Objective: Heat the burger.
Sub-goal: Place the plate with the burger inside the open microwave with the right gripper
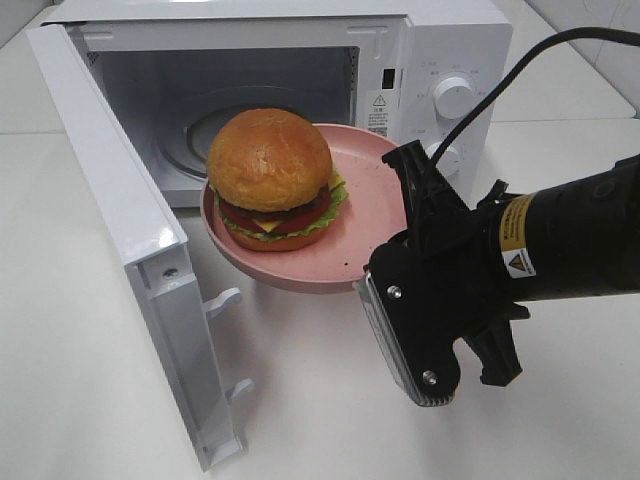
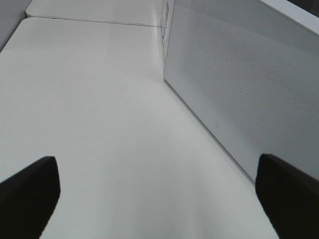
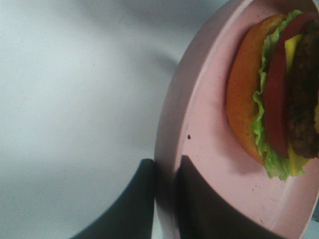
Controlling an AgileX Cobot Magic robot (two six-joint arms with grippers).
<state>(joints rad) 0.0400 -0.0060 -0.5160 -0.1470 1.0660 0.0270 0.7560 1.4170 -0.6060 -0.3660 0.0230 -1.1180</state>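
At the microwave's open front, right end effector (image 1: 375,265): closed on the rim of the pink plate (image 1: 345,262). In the right wrist view, one of its fingers (image 3: 199,214) lies on the plate's upper face and the other on its underside. It holds the plate off the table.
Right arm (image 1: 570,235): black with a yellow warning label. It reaches in from the microwave's control-panel side, and a black cable (image 1: 520,62) trails from it across that panel.
Burger (image 1: 270,165): sits on the held plate, on the half nearer the microwave's hinge side. It has a glossy golden-brown bun over a dark patty, yellow cheese, red tomato and green lettuce. It is level with the microwave's opening and just in front of it. Whether the plate's far edge is inside the opening cannot be told.
Microwave (image 1: 450,40): white, with two round knobs on its panel.
Door (image 1: 130,220): swung fully open away from the microwave's cavity.
Left end effector (image 2: 155,164): fingers spread wide, gripping nothing. It hovers over the table on the outer side of the microwave's open door.
Table (image 1: 320,400): white, carrying the microwave.
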